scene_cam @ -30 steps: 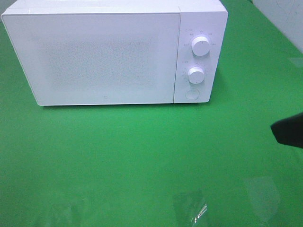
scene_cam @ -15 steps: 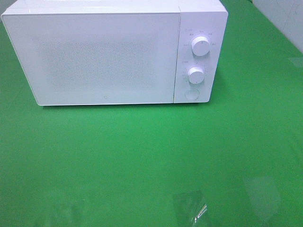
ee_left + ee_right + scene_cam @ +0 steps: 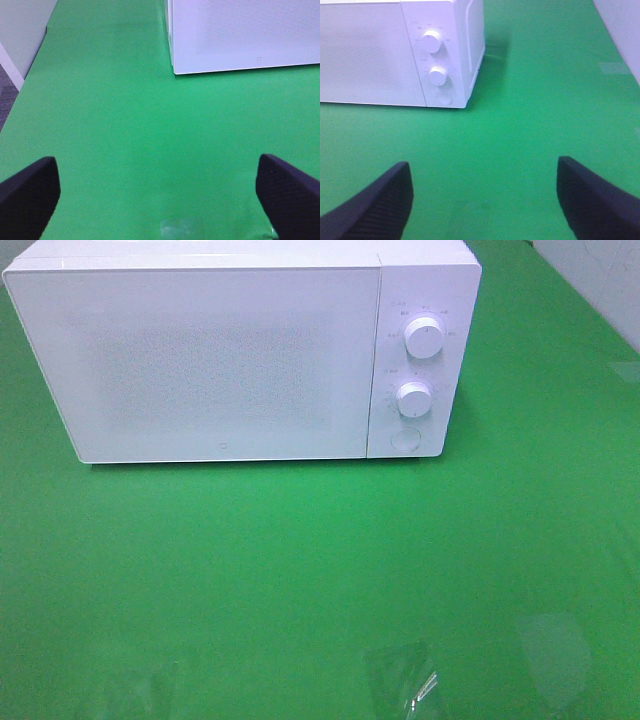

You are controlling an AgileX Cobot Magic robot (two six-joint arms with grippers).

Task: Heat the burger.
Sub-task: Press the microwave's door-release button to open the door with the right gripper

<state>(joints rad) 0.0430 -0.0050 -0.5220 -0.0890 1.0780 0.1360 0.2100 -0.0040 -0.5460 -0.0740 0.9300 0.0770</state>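
Observation:
The burger is out of view in every frame. A white microwave (image 3: 240,350) stands at the back of the green table with its door shut; its two dials (image 3: 424,340) and a round button sit on the right panel. My left gripper (image 3: 157,197) is open over bare green cloth, off the microwave's (image 3: 240,35) left front corner. My right gripper (image 3: 485,197) is open too, facing the microwave's (image 3: 400,50) dial panel from some distance. Neither arm shows in the exterior high view, and nothing lies between either pair of fingers.
A green cloth (image 3: 300,570) covers the table. Pale glare patches (image 3: 400,675) show near its front edge. A grey wall edge (image 3: 600,280) stands at the back right, and floor shows beyond the table's left edge (image 3: 15,85).
A dark tip of the right arm at the right edge of the exterior high view one second ago has withdrawn out of frame. The microwave has not moved.

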